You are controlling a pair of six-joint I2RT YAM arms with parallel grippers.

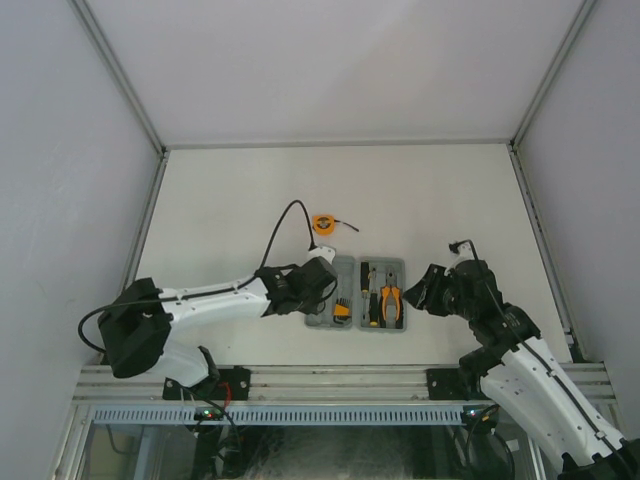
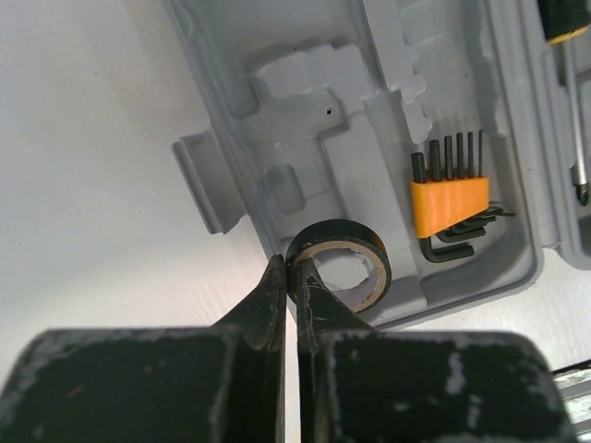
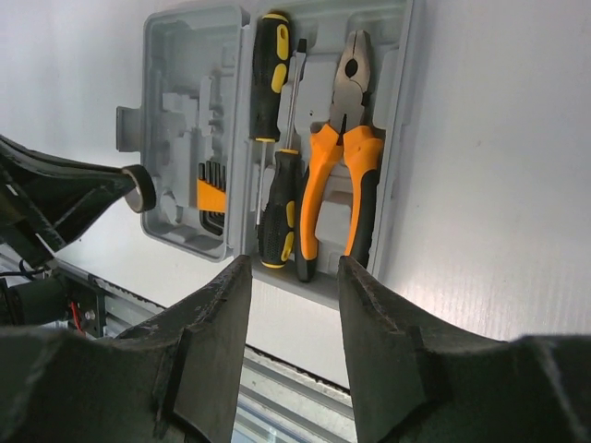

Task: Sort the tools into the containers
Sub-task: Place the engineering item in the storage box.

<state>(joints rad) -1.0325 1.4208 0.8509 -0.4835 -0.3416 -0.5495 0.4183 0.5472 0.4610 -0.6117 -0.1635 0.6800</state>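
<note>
A: Near edge first. Right gripper?

B: It hangs low over the table, just past the rail. It is to the right of the tool case and apart from it. Fingers are partly open with nothing between them.

A: Left gripper?

B: Clamped on the black ring. One finger is inside the hoop and one outside, with the ring's wall nipped between them.

A: Ring's position?

B: At the outer left edge of the case's left half, toward the near end and about level with the hex-key set. It overlaps the rim in the wrist view. Cannot tell whether it touches the plastic.

A: Left half, contents?

B: The hex-key set is seated in a recess at the near end, black keys lined up in an orange holder.

A: Right half?

B: Two screwdrivers lie side by side along the hinge side, head to tail. One handle is at the far end and the other at the near end. The pliers lie just right of them in their own recess, jaws toward the far end and orange-and-black handles toward the near end.

A: Beyond the case?

B: The tape measure sits on the table past the far edge of the left half, near the case but not touching it. The left arm's black cable arcs up just to its left
</note>
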